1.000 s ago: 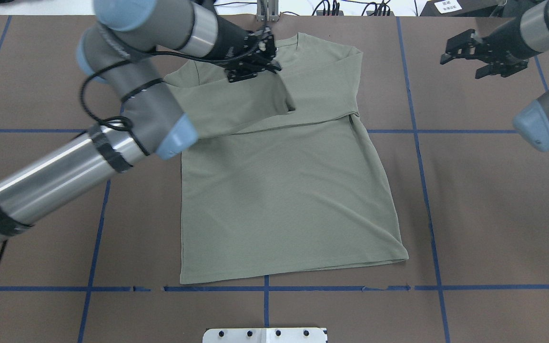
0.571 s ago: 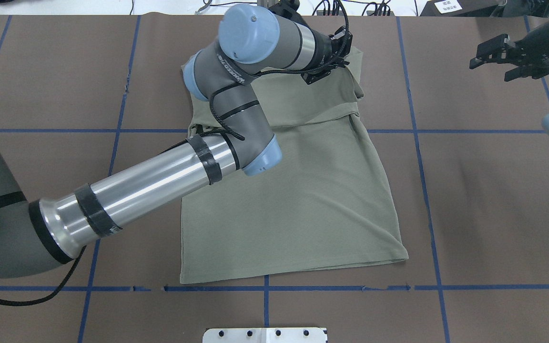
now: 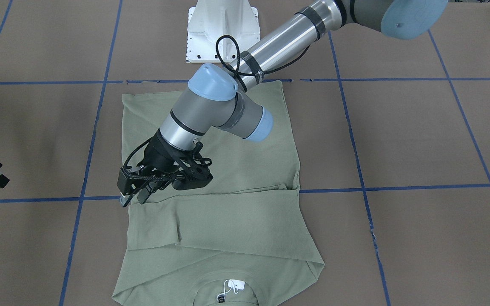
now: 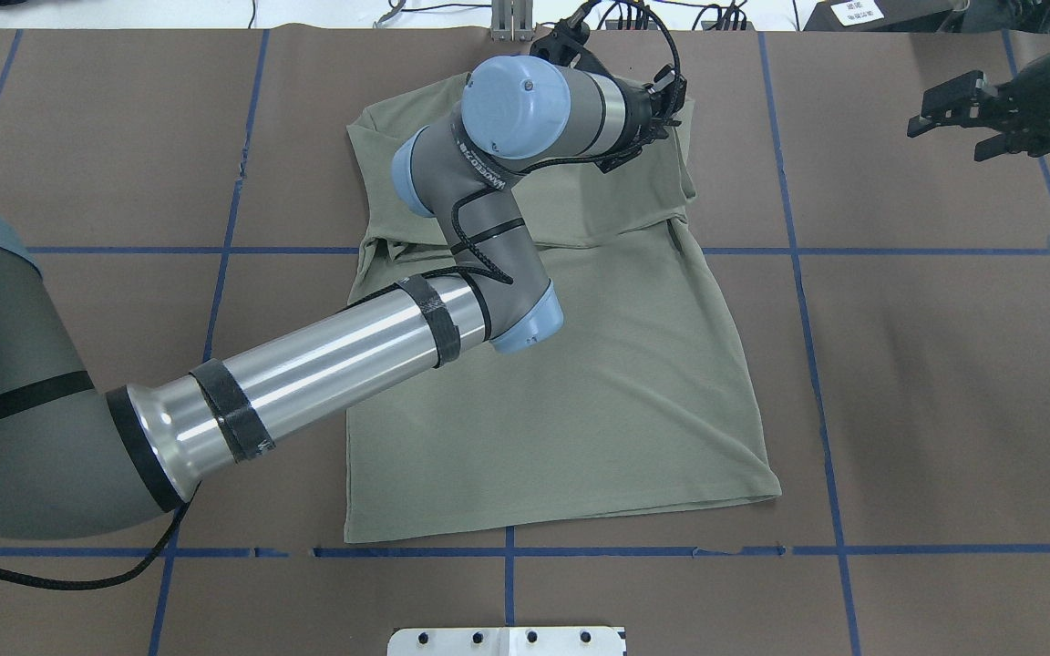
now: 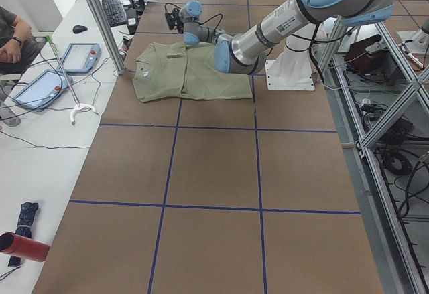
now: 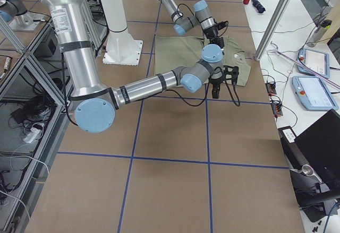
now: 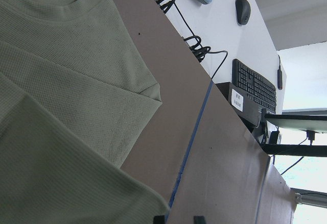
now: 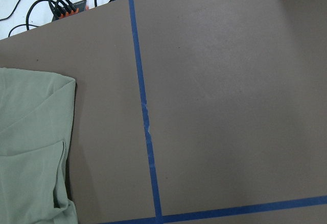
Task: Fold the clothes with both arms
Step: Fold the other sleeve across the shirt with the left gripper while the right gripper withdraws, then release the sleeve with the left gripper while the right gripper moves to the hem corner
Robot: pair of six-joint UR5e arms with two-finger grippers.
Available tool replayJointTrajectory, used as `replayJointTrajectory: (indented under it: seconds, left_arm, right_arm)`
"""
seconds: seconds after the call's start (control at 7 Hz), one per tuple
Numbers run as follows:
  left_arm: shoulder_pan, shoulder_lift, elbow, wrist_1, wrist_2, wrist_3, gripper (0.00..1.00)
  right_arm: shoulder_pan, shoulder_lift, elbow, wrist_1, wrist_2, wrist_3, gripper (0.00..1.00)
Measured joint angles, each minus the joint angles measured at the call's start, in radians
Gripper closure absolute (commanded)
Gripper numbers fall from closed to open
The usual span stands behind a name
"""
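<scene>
Across mid-frame overhead, the shirt [image 4: 580, 383] is lying flat, both sleeves [image 3: 228, 204] crossing its chest; the body folds are, I judge, waiting to be done. The left gripper [image 3: 132, 196] is hovering open-jawed over a sleeve end; the right gripper [image 4: 972, 118] is hanging open, empty, upper right.

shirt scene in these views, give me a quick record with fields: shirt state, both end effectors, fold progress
shirt: flat on table, hem toward robot, sleeves folded across chest
tag: white, at collar
left end effector: at the shirt's edge on the robot's right side, open, holding nothing
right end effector: open, off the shirt, over bare table
fold progress: sleeves in, body not yet folded
</scene>
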Motion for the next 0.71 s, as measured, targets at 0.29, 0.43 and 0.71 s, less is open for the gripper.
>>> replayJointTrajectory:
  seconds: [0.29,0.43,0.71]
  left_arm:
    - [0.003,0.103,-0.21,0.035,-0.036,-0.025,0.06]
    - [0.002,0.204,-0.383,0.104,-0.091,-0.027,0.07]
    - [-0.001,0.414,-0.689,0.213,-0.148,-0.02,0.07]
  right_arm:
    - [-0.073,-0.002,0.049,0.0,-0.022,0.135,0.0]
    - [-0.147,-0.018,0.098,0.0,-0.075,0.242,0.0]
    - [-0.343,-0.148,0.271,-0.001,-0.254,0.402,0.0]
